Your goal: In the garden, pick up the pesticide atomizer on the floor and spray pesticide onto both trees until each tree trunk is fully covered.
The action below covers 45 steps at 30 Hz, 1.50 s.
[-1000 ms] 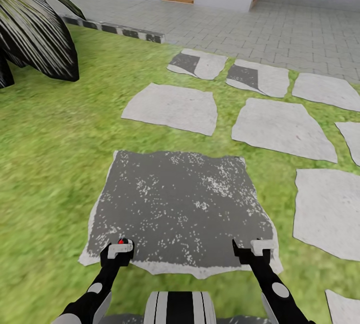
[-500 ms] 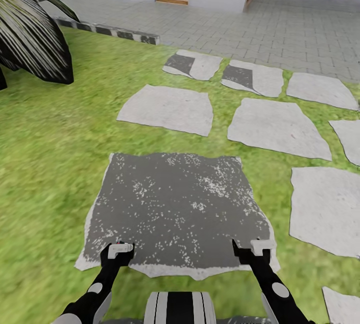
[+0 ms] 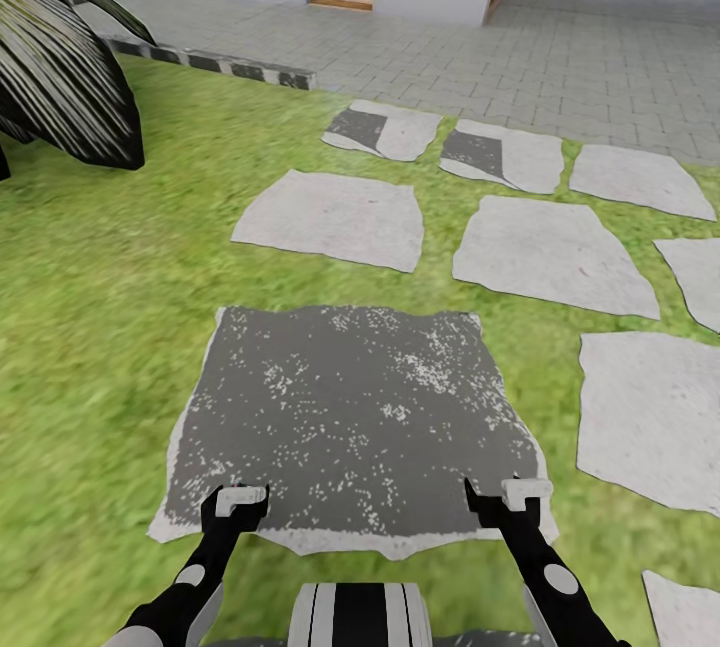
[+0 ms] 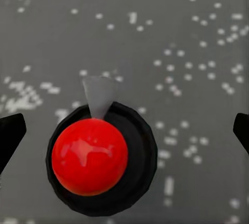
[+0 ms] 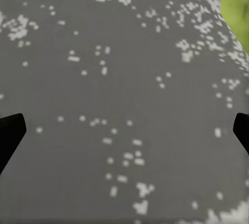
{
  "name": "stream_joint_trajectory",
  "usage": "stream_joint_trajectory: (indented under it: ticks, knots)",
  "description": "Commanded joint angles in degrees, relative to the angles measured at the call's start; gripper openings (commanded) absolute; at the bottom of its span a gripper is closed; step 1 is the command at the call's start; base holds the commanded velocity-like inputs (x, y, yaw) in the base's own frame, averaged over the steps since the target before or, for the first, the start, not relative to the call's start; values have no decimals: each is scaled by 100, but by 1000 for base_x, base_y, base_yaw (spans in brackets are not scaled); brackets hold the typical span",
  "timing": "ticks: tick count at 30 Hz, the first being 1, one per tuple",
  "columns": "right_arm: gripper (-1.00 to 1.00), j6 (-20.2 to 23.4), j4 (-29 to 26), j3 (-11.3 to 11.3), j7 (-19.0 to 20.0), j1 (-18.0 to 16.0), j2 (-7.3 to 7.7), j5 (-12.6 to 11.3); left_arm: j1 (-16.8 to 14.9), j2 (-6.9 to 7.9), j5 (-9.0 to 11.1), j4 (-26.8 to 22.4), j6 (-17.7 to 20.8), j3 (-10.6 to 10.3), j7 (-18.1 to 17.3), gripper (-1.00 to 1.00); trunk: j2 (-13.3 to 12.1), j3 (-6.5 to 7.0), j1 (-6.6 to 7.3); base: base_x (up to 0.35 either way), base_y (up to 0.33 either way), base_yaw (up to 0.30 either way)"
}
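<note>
Hovering above the pesticide atomizer (image 4: 101,156) on the dark paving slab (image 3: 350,417), low in frame, the left tool (image 3: 238,502) gaped, apparently mid-pickup; next, lowering and closing. The right tool (image 3: 510,497) spread empty.

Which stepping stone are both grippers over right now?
The dark grey, white-speckled slab nearest the robot. The other stones are pale grey and lie farther ahead and right.
</note>
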<state>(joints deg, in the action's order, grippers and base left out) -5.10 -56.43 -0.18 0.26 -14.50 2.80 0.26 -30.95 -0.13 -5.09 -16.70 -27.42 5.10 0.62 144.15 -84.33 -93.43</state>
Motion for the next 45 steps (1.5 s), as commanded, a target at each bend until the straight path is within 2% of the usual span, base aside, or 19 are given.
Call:
stream_joint_trajectory:
  ticks: [1,10,45]
  knots:
    - [100,-1,0,0,0,0,-1,0,-2,1,0,0,0,0,0,100,0,4,0,0,0,0]
    - [100,-7,0,0,0,0,1,0,-1,2,-1,0,0,0,0,100,0,46,0,0,0,0]
    - [100,-8,0,0,0,0,-6,0,-2,1,7,0,0,0,0,100,0,47,0,-16,0,23]
